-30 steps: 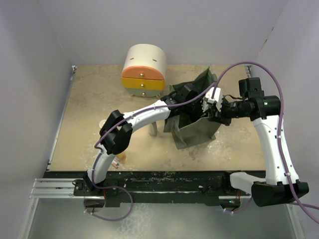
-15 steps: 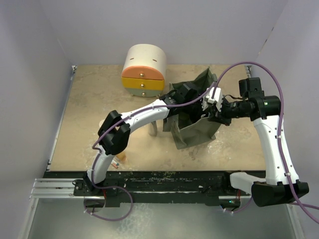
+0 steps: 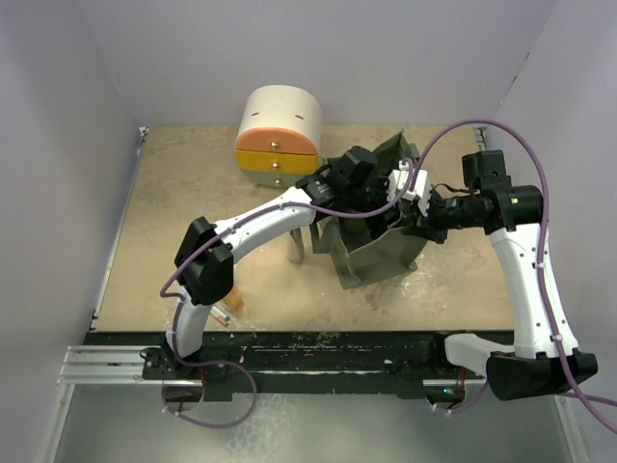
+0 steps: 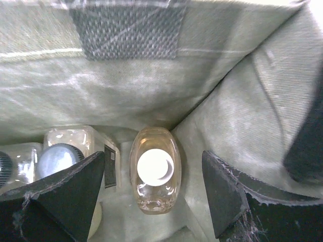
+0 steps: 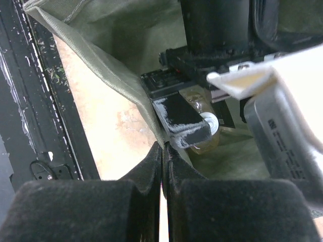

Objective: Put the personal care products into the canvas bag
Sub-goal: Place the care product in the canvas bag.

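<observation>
The left gripper (image 4: 153, 160) hung released inside the canvas bag (image 4: 126, 91), the white-capped bottle (image 4: 154, 174) upright directly beneath it, untouched; the right gripper (image 5: 162, 156) clenched the bag's rim.

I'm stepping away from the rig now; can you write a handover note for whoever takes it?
Left end effector: open inside the canvas bag, fingers either side of a white-capped bottle without touching it.
Right end effector: shut on the bag's rim, holding it open.
In the bag: that bottle and two clear square dark-capped bottles beside it.
On the table: a slim grey bottle standing left of the bag, an orange bottle near the left arm's base.
To do: withdraw the left arm, bag those two.
</observation>
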Action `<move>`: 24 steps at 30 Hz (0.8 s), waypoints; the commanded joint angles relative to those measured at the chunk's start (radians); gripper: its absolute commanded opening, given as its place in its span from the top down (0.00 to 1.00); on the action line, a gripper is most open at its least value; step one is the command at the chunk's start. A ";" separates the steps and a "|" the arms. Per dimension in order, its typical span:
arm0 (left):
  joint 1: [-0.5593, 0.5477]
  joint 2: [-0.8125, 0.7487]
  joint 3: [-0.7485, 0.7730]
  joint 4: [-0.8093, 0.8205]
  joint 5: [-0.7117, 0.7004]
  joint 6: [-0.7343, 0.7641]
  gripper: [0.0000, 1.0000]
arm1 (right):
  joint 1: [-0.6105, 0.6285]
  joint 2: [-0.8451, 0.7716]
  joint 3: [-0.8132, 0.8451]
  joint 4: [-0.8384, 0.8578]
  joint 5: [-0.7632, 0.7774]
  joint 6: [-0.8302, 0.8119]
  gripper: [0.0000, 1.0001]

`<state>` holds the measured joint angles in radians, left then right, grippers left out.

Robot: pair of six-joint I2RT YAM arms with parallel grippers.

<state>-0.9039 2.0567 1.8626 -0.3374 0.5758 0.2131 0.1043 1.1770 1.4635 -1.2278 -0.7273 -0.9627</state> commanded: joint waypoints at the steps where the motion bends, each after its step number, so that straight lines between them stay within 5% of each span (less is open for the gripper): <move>1: 0.011 -0.113 0.043 -0.009 0.076 0.038 0.20 | 0.000 -0.014 0.018 -0.015 -0.061 0.004 0.96; 15: 0.165 -0.261 0.081 -0.123 0.171 0.093 0.19 | 0.000 -0.016 0.022 -0.024 -0.081 -0.002 0.92; 24: 0.246 -0.405 0.073 -0.308 0.058 0.249 0.16 | -0.001 -0.018 0.023 -0.031 -0.078 0.000 0.88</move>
<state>-0.6624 1.7473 1.8965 -0.5537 0.6815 0.3637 0.1036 1.1774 1.4639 -1.2232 -0.7525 -0.9691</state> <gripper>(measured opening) 0.829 0.110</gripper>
